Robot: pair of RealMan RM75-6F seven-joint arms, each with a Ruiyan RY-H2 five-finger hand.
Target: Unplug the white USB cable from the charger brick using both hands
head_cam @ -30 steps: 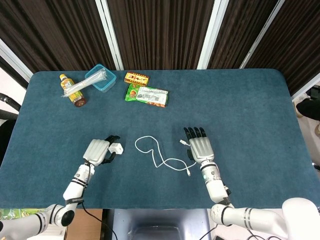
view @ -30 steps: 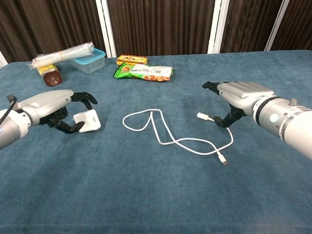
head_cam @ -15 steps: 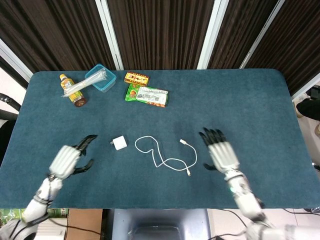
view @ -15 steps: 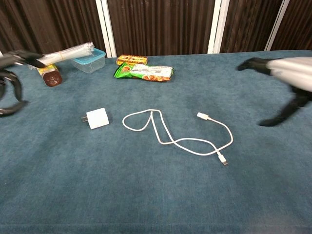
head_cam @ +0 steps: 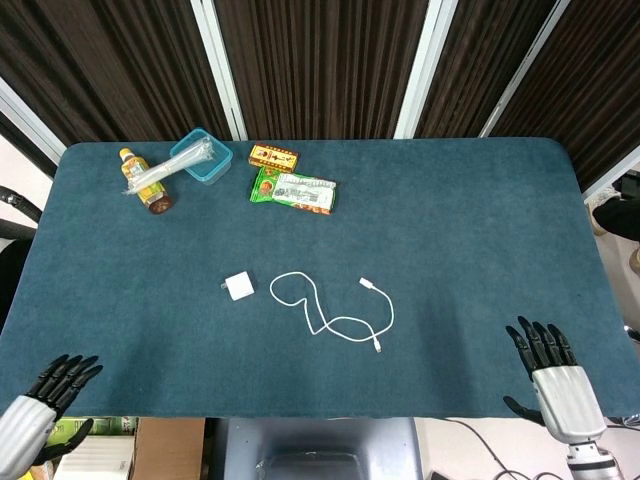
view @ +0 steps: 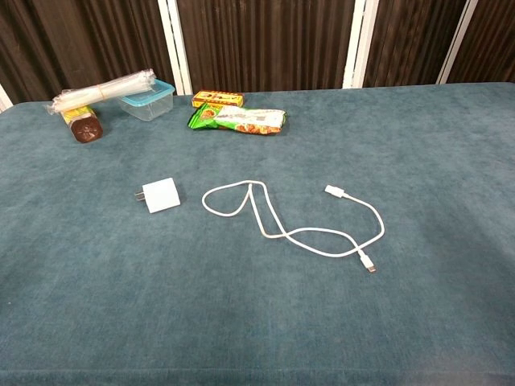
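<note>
The white charger brick (head_cam: 238,287) (view: 162,195) lies alone on the blue table cloth, left of centre. The white USB cable (head_cam: 335,305) (view: 291,221) lies loosely coiled to its right, apart from the brick, both plugs free. My left hand (head_cam: 32,415) is at the bottom left corner of the head view, fingers spread, holding nothing. My right hand (head_cam: 556,380) sits at the bottom right by the table's near edge, fingers spread and empty. Neither hand shows in the chest view.
At the back left are a brown bottle (head_cam: 146,190), a clear plastic tub (head_cam: 201,156) with a bundle of straws across it, an orange box (head_cam: 273,156) and a green snack packet (head_cam: 294,191).
Both hands have pulled back from the brick and cable to the table's near corners. The charger brick now lies released on the cloth; the cable has not moved.
</note>
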